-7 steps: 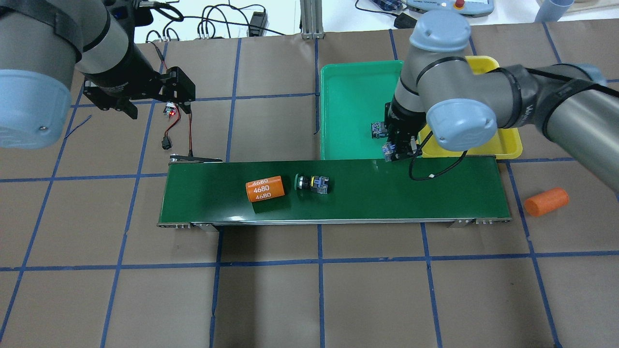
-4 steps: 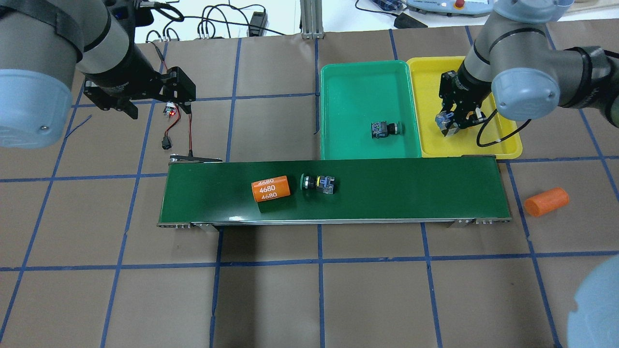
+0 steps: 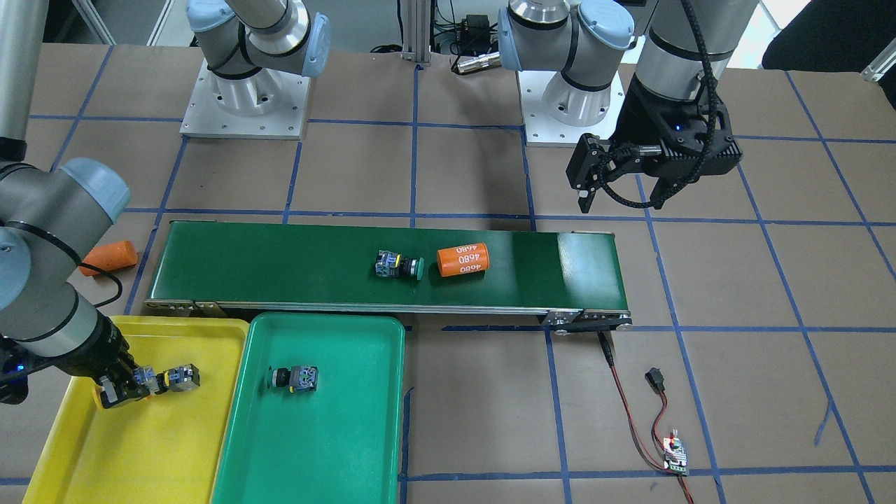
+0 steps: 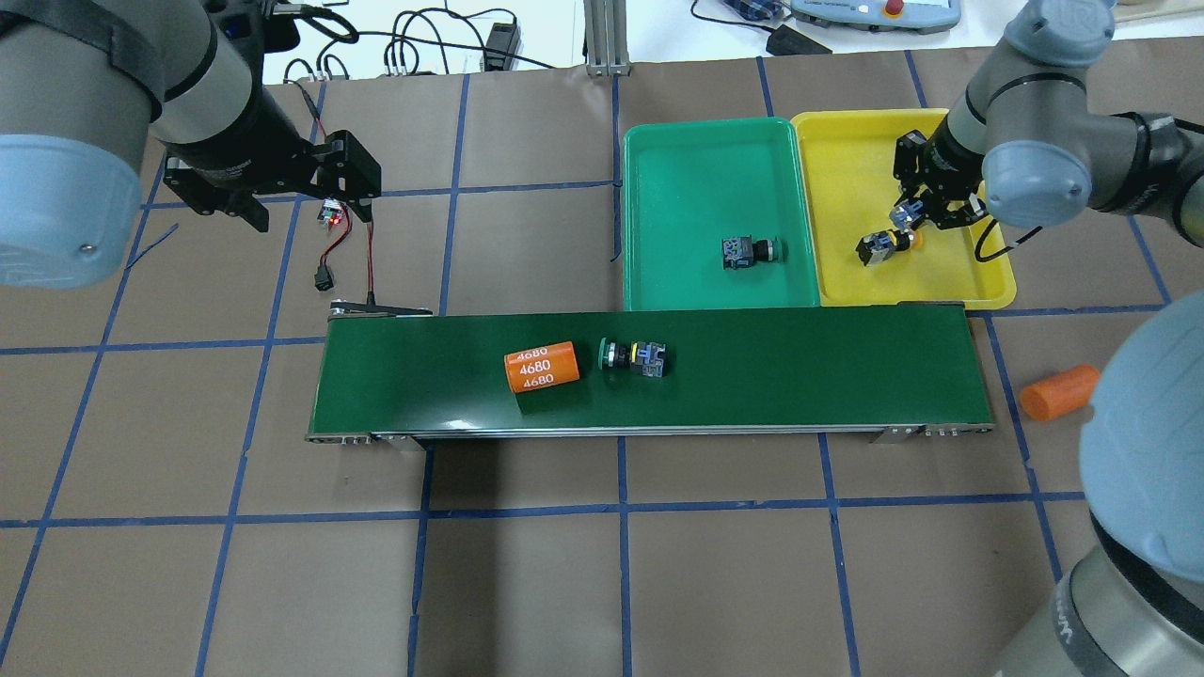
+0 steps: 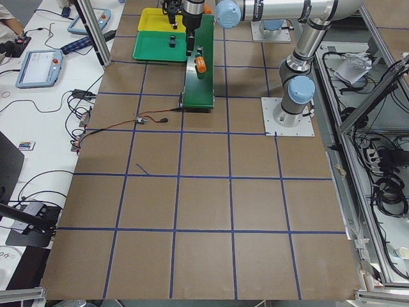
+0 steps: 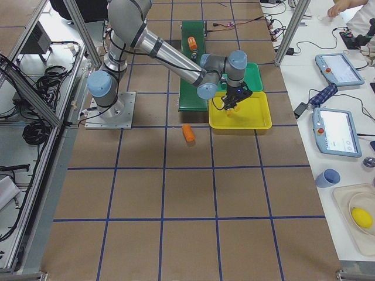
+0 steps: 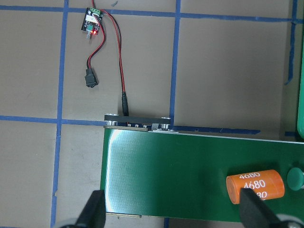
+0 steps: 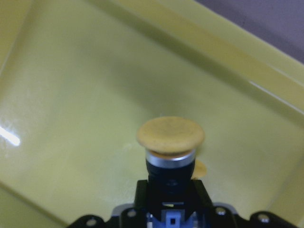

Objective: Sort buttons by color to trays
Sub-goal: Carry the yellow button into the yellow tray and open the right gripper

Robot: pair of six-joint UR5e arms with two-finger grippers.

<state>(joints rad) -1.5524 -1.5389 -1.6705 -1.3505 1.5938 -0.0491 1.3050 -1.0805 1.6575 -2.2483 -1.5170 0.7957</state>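
my right arm bends in from the right, and the right pincer [image 4: 910,219] tips down into the shallow yellow plastic tray [image 4: 847,160], pinching a yellow-capped push-button switch [image 8: 170,140]. only its wrist view shows the cap aimed at the tray floor. overhead adds a second black-and-grey button [image 4: 873,250] lying just beside. the left pincer [image 7: 172,202] hangs spread above the desk [image 4: 564,564], near the dark-green conveyor belt's [image 7: 190,156] left end.

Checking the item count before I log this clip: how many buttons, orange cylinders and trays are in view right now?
Buttons: 4, one each on the conveyor belt and in the green tray, and two in the yellow tray
Orange cylinders: 2
Trays: 2
Total: 8
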